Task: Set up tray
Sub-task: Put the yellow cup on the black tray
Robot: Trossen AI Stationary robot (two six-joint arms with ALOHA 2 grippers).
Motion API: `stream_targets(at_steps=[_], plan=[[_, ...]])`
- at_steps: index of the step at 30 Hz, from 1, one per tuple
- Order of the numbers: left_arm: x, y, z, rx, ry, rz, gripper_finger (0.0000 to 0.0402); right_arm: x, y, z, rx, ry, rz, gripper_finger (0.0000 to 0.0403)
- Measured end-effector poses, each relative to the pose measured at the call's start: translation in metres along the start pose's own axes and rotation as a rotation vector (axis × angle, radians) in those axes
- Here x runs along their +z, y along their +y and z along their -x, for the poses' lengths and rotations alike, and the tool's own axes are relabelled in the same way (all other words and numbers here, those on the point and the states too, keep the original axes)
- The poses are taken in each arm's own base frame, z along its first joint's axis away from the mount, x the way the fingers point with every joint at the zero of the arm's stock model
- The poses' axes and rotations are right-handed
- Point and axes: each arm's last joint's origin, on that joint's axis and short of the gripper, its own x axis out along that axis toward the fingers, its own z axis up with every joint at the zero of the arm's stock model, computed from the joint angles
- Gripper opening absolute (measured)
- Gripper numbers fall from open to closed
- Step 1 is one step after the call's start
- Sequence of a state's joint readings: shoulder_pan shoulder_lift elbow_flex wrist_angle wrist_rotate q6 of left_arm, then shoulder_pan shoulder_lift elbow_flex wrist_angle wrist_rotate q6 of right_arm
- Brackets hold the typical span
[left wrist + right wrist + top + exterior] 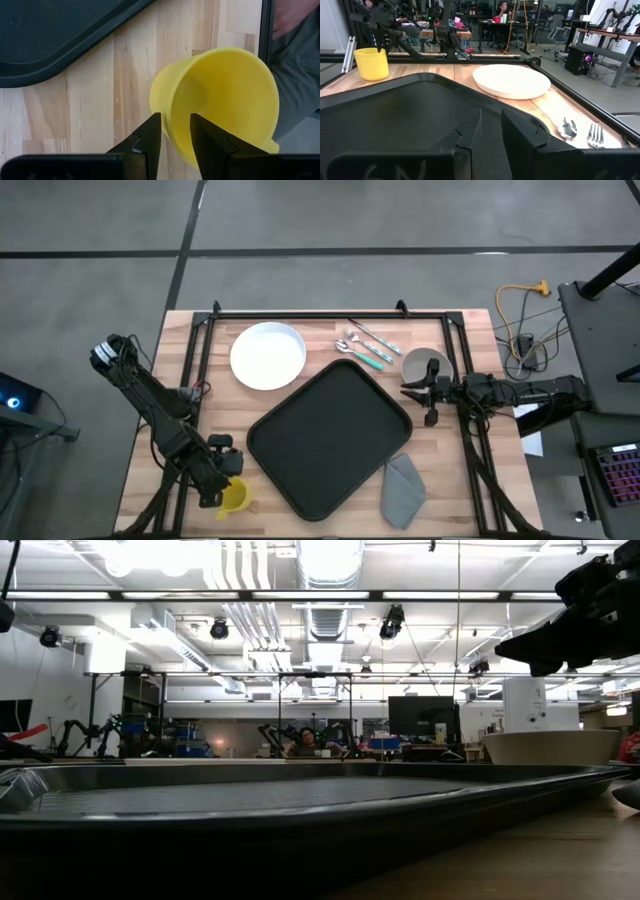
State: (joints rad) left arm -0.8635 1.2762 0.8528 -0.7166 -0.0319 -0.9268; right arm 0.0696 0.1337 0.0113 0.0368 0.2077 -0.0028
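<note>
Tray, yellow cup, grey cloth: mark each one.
tray (pixel 330 435), high view, bare middle of its floor
yellow cup (pixel 235 498), high view, its rim
grey cloth (pixel 403 486), high view, centre of the fold

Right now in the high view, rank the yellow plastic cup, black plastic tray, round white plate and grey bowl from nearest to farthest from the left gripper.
1. Yellow plastic cup: right at the left gripper, at the table's near-left corner.
2. Black rectangular plastic tray: mid-table, its corner close by.
3. Round white plate: far side, left of centre.
4. Grey bowl: far right, by the right gripper.
</note>
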Motion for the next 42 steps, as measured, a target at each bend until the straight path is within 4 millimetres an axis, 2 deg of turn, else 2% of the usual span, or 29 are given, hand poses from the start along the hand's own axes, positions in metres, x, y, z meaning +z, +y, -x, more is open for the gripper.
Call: stream_targets(at_steps=[31, 34, 38, 42], plan=[[-0.009, 0.012, -0.013, 0.042, 0.036, -0.001, 0.0087, 0.0, 0.0, 0.0, 0.0, 0.0, 0.0, 0.0068], [-0.009, 0.012, -0.013, 0.048, 0.029, -0.001, 0.0066, 0.0, 0.0, 0.0, 0.0, 0.0, -0.001, 0.0068], [-0.009, 0.013, -0.013, 0.058, 0.017, 0.003, 0.001, 0.0, 0.0, 0.0, 0.0, 0.0, -0.001, 0.0068], [-0.009, 0.012, -0.013, 0.054, 0.013, 0.007, 0.0003, 0.0, 0.0, 0.0, 0.0, 0.0, -0.001, 0.0068]])
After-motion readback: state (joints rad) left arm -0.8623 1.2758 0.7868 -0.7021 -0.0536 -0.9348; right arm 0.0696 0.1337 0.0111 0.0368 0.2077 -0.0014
